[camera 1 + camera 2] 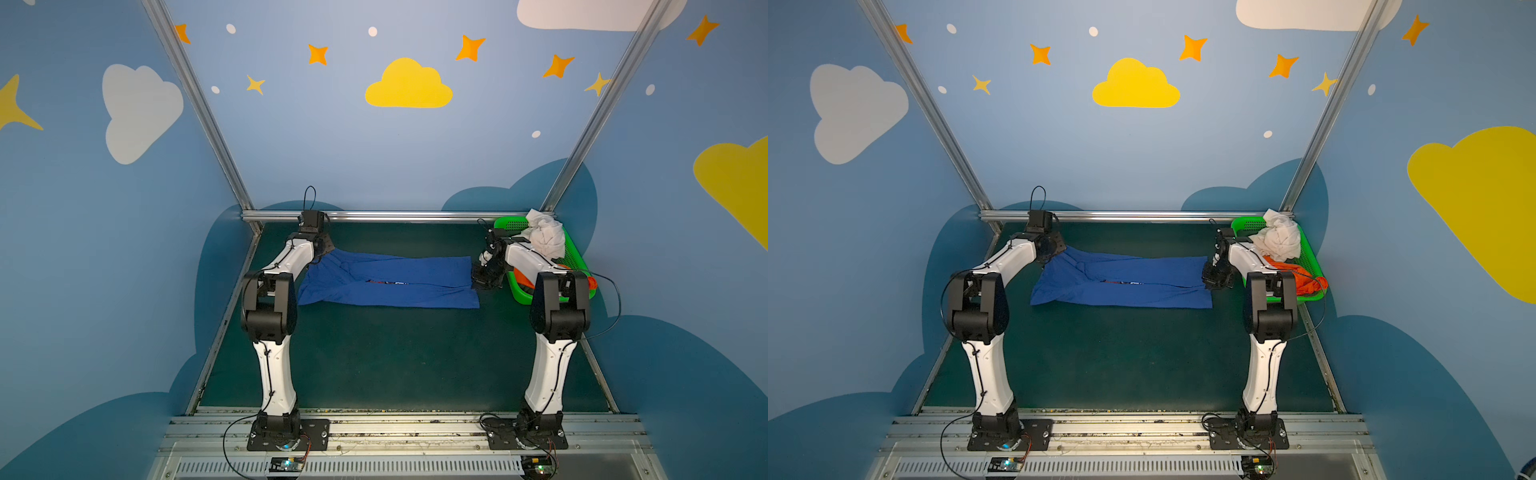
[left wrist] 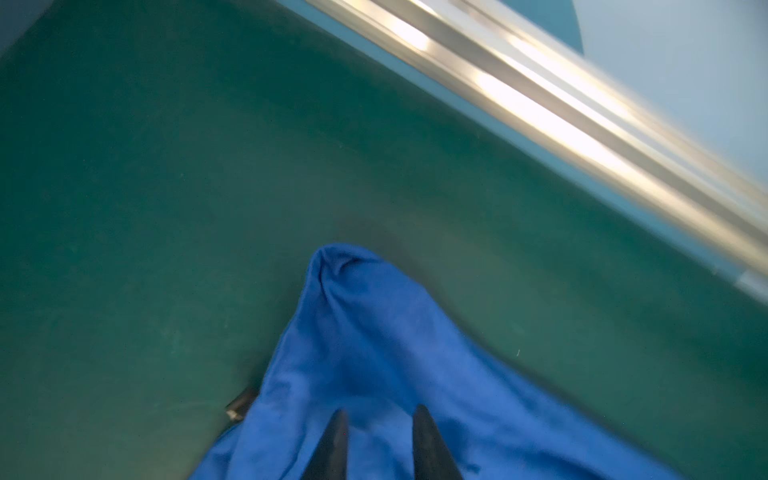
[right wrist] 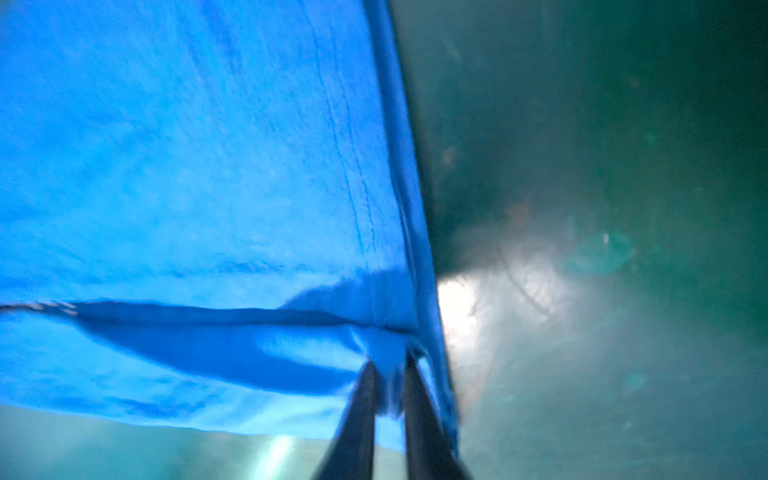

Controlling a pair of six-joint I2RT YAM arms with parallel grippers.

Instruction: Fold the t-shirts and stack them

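The work surface is a dark green mat [image 1: 374, 357] inside a booth with blue walls painted with clouds and stars, and a metal rail [image 1: 395, 216] closes its far edge. The blue t-shirt [image 1: 390, 282] lies stretched on the far half of the mat as a long band between the two arms, folded along its length, with a thin line of the print showing at the middle. The white t-shirt [image 1: 546, 237] and the orange t-shirt [image 1: 1308, 282] are crumpled in the green basket [image 1: 518, 296] at the far right corner. The left gripper [image 2: 380, 409] is over the sleeve end of the blue cloth, its jaws a little spread with cloth visible below the gap. The right gripper [image 3: 389, 360] is at the hem end; its jaws stand narrowly apart with fabric between them, and the blurred view does not tell if they pinch it. The risk, in this judgement, is that a fingertip catches a loose layer when an arm lifts away, which would drag the fold open. The uneven sleeve end may also make the next fold crooked.
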